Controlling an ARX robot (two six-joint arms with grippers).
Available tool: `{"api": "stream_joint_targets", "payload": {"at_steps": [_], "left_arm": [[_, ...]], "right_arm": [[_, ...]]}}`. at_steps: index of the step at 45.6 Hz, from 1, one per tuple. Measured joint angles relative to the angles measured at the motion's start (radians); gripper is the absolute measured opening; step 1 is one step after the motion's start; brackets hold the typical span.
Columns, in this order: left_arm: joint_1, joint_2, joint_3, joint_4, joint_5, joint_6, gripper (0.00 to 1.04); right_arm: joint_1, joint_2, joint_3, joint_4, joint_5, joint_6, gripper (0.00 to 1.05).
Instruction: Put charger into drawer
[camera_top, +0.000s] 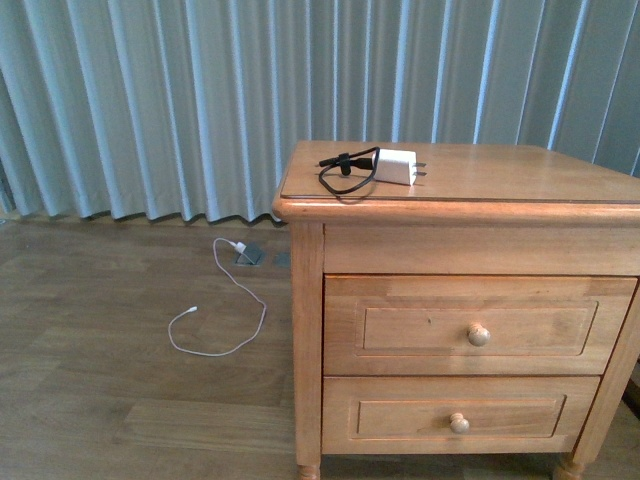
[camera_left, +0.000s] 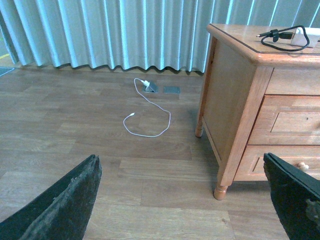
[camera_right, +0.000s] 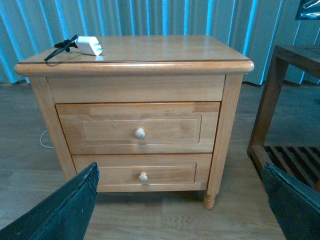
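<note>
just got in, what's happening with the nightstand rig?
Nothing is being handled yet. The charger sits on top of the nightstand, toward its left side in the front view. The upper drawer is shut. The left gripper and right gripper are both clear of the nightstand, jaws apart and empty. A thin white cable lies on the floor beside it.

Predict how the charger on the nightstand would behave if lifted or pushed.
The charger is small and boxy, so probably light and rigid. Its looped black cable would likely dangle floppily. On the glossy nightstand top, a push should slide it, not roll it.
</note>
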Motion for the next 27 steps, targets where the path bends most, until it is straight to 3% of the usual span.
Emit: {"api": "stream_joint_targets", "payload": {"at_steps": [11,18,27], "left_arm": [[0.000,0.000,0.000,0.000,0.000,0.000,0.99],[0.000,0.000,0.000,0.000,0.000,0.000,0.99],[0.000,0.000,0.000,0.000,0.000,0.000,0.99]], "right_arm": [[0.000,0.000,0.000,0.000,0.000,-0.001,0.96],[-0.018,0.002,0.000,0.001,-0.052,-0.203,0.96],[0.004,0.100,0.012,0.020,-0.036,-0.236,0.96]]}}
